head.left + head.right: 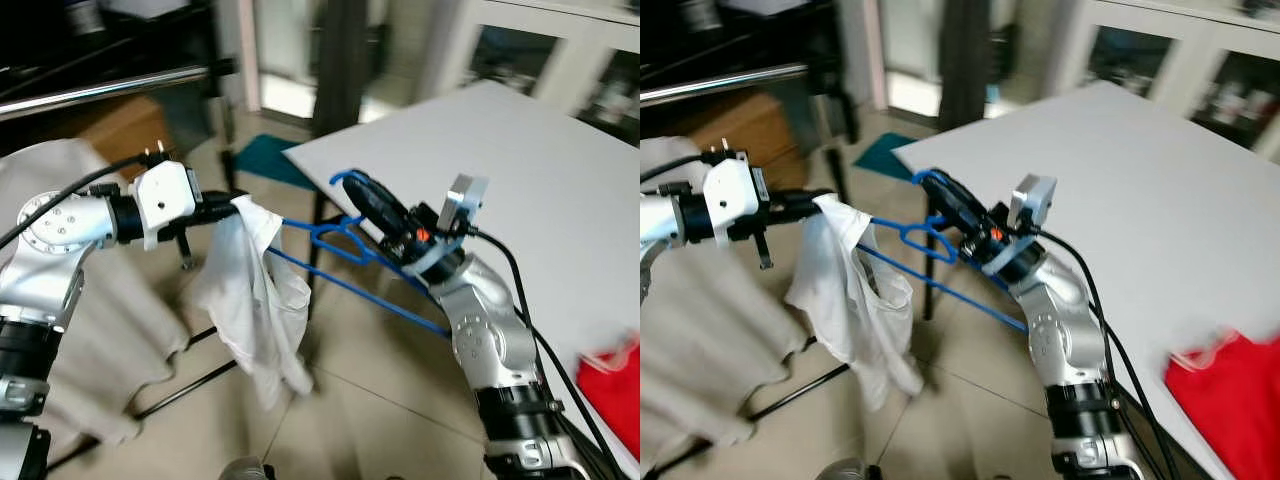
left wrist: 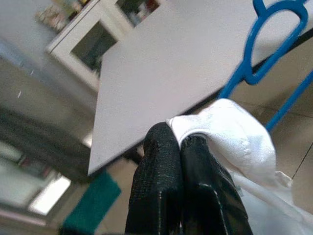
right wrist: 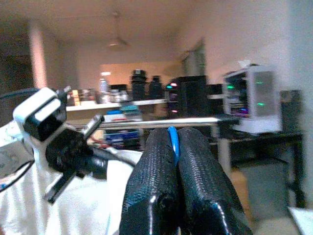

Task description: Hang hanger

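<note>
A blue plastic hanger [image 1: 345, 245] is held in the air in front of the white table. My right gripper [image 1: 352, 186] is shut on its hook [image 3: 172, 139]. A white garment [image 1: 255, 300] hangs from the hanger's left end and droops toward the floor. My left gripper [image 1: 232, 206] is shut on the garment's top edge [image 2: 220, 122] at that end. A metal rail [image 1: 100, 90] runs across the upper left, above and behind the left arm.
A white table [image 1: 520, 170] takes up the right side, with a red cloth [image 1: 612, 385] near its front edge. Beige fabric [image 1: 110, 330] drapes over a low black rack at the left. A teal mat [image 1: 265, 160] lies on the tiled floor.
</note>
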Controlling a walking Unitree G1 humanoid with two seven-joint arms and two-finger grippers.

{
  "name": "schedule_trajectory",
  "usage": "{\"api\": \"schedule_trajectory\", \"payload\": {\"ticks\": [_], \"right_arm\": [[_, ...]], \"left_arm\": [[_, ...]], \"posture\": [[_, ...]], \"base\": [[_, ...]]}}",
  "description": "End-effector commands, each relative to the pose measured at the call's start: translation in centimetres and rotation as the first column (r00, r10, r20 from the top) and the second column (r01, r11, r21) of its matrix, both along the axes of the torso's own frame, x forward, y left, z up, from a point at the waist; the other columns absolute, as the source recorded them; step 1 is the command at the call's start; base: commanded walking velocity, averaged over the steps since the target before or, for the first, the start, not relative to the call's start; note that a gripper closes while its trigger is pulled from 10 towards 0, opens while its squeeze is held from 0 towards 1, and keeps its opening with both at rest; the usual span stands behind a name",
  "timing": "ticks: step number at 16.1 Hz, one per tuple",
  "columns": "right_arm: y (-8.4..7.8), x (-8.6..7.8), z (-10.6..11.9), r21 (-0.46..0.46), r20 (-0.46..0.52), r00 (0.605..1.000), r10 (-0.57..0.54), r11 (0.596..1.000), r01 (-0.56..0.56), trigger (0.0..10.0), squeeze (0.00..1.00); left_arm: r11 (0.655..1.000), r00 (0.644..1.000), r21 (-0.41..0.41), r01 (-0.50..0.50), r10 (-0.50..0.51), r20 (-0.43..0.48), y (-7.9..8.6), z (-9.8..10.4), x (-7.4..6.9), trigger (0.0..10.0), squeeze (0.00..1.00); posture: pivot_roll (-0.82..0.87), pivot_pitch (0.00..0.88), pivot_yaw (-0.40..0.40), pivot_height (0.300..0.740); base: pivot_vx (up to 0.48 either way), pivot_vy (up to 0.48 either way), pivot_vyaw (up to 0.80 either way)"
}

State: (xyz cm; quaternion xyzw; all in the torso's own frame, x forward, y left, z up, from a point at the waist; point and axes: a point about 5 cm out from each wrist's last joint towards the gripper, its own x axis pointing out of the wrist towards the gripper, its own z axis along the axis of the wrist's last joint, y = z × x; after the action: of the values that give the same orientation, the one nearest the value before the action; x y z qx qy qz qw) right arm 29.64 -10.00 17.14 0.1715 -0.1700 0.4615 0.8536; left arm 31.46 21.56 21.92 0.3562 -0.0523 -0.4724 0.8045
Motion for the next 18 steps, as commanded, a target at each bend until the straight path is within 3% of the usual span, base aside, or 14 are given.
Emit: {"api": "schedule_trajectory", "payload": {"ticks": [1, 6, 8, 11, 13, 18], "right_arm": [[-0.2, -0.1, 0.7, 0.004, 0.03, 0.999, -0.016, 1.0, 0.016, 10.0, 0.0], [0.1, -0.4, 0.3, 0.016, 0.021, 0.999, -0.025, 1.0, 0.025, 10.0, 0.0], [0.1, -0.2, 0.5, 0.018, 0.025, 0.999, -0.03, 0.999, 0.03, 10.0, 0.0], [0.2, 0.1, 0.7, 0.026, 0.031, 0.999, -0.042, 0.999, 0.041, 10.0, 0.0], [0.3, 0.2, 0.9, 0.039, 0.036, 0.998, -0.05, 0.998, 0.049, 10.0, 0.0], [1.6, 0.8, 2.2, 0.101, 0.057, 0.996, -0.075, 0.992, 0.069, 10.0, 0.0]], "left_arm": [[1.0, 0.999, 0.005, 0.029, -0.029, 0.017, -0.5, 0.6, 0.2, 10.0, 0.0], [0.995, 0.997, 0.084, 0.056, -0.061, 0.048, -0.2, 2.1, 1.1, 10.0, 0.0], [0.979, 0.994, 0.194, 0.064, -0.079, 0.069, 0.7, 3.6, 1.6, 10.0, 0.0], [0.969, 0.993, 0.244, 0.048, -0.072, 0.089, 1.3, 5.2, 2.2, 10.0, 0.0], [0.97, 0.994, 0.238, 0.045, -0.069, 0.09, 1.3, 5.3, 2.5, 10.0, 0.0], [0.99, 0.994, 0.122, 0.073, -0.082, 0.066, 0.0, 3.0, 2.5, 10.0, 0.0]], "posture": [[0.04, 0.0, 0.012, 0.74], [0.04, 0.0, 0.022, 0.74], [0.04, 0.0, 0.024, 0.74], [0.04, 0.0, 0.027, 0.74], [0.04, 0.0, 0.027, 0.74], [0.03, 0.0, 0.022, 0.74]], "base": [[0.0, 0.0, -0.76], [0.0, 0.0, -0.77], [0.0, 0.0, -0.77], [0.0, 0.0, -0.76], [0.0, 0.0, -0.77], [0.0, 0.0, -0.53]]}}
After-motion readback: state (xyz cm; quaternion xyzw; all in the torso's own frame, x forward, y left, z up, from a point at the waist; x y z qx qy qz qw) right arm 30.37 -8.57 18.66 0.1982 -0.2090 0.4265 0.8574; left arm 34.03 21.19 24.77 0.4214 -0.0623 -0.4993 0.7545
